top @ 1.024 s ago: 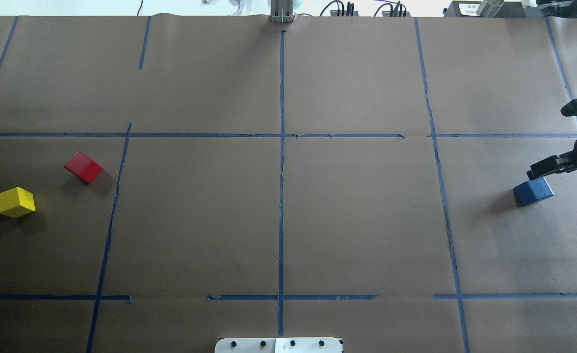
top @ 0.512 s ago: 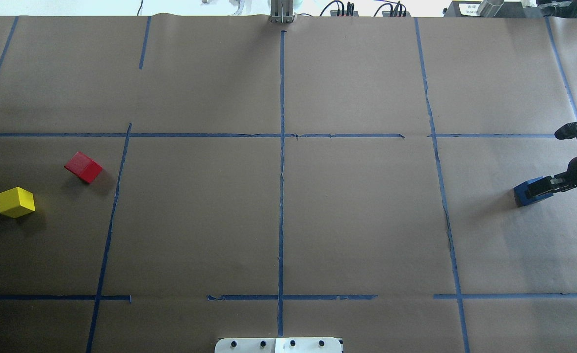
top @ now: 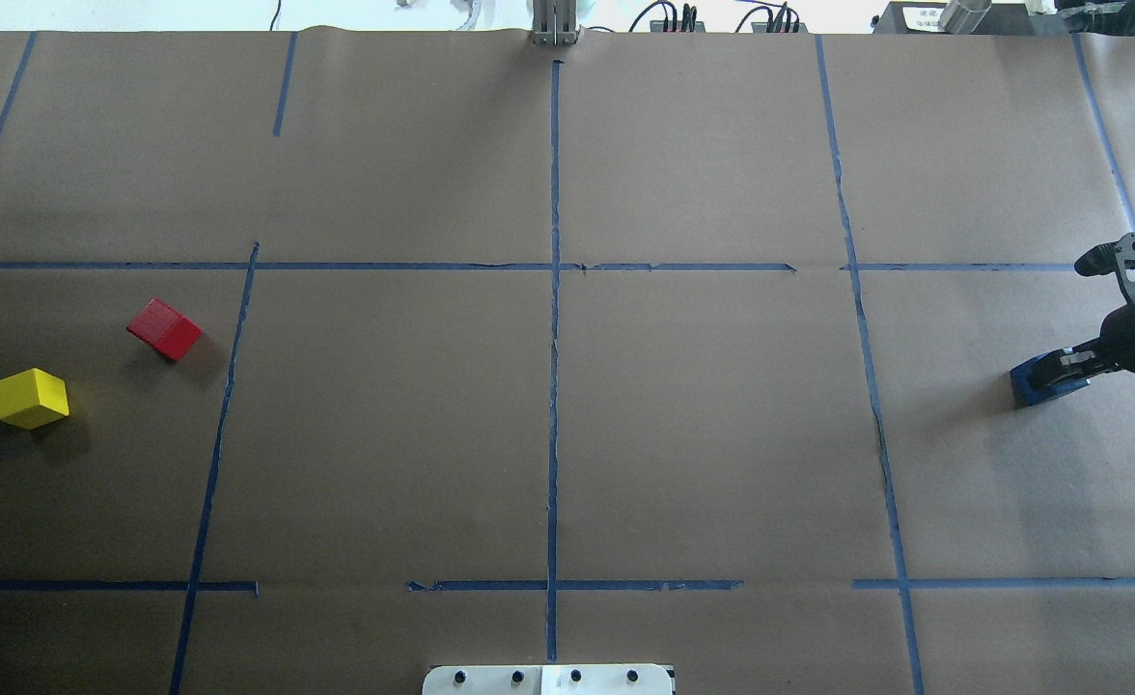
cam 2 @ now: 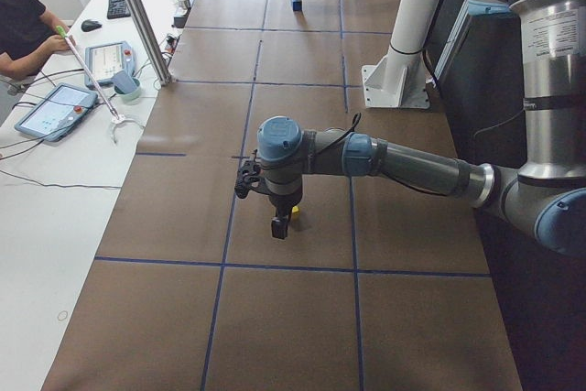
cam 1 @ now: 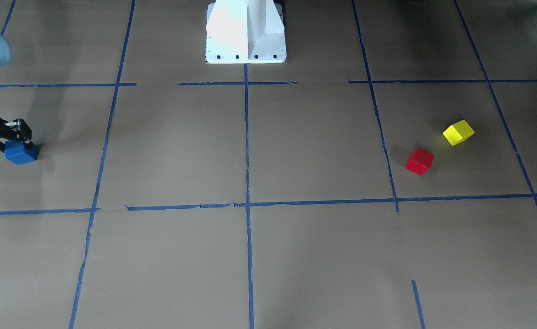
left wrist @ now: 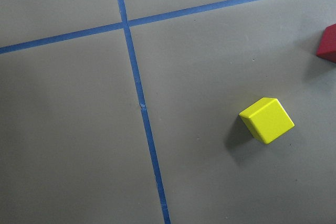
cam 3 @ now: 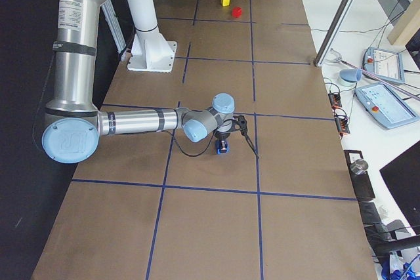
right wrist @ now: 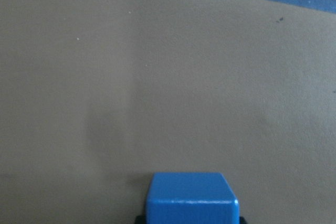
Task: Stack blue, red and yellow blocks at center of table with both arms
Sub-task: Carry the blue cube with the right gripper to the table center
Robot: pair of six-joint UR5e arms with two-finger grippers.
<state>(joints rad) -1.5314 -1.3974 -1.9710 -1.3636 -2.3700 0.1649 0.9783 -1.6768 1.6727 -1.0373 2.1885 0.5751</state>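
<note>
The blue block (top: 1036,382) sits on the table at the far right and also shows in the front view (cam 1: 20,153). My right gripper (top: 1060,368) is lowered over it with a finger on each side. The jaws look open, and the block (right wrist: 190,198) rests on the paper. The red block (top: 164,328) and the yellow block (top: 31,397) lie apart at the far left. My left gripper (cam 2: 279,224) hovers high to the left of the yellow block (left wrist: 266,120). It shows only in the left side view, so I cannot tell whether it is open or shut.
Blue tape lines divide the brown paper into a grid; the centre crossing (top: 555,267) lies between the blocks. The robot's white base (cam 1: 245,32) stands at the table's near edge. An operator and tablets (cam 2: 55,109) are beside the table.
My right gripper has come down from behind and above the blue block to straddle it, then shifted slightly left. The blocks have not moved.
</note>
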